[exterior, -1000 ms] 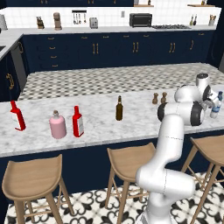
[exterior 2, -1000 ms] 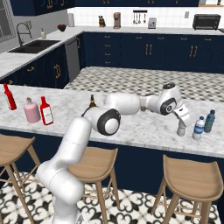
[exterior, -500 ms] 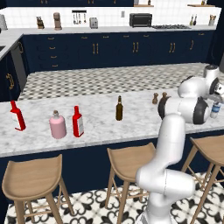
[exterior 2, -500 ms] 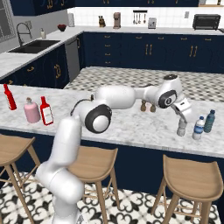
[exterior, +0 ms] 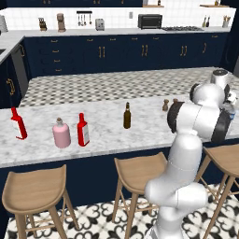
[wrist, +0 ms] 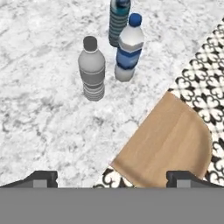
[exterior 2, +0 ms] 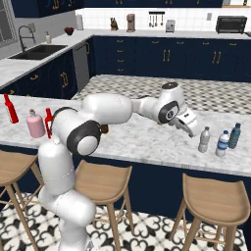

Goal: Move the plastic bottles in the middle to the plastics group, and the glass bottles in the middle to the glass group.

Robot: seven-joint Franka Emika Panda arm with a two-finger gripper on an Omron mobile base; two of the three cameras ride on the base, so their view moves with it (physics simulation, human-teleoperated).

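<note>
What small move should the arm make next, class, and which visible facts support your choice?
Probably swing back left toward the brown bottle. The greyish bottle already stands upright beside the blue-labelled water bottle, and the gripper is open and holds nothing. The brown bottle stands mid-counter, apart from the pink flask.

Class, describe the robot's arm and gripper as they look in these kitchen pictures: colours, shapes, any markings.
The arm is built of glossy white rounded segments with dark grey to black bands at the joints, rising from a bulbous white base. The gripper is a white boxy hand; the hand view shows two small dark fingertips. No cables or markings are visible.
</note>
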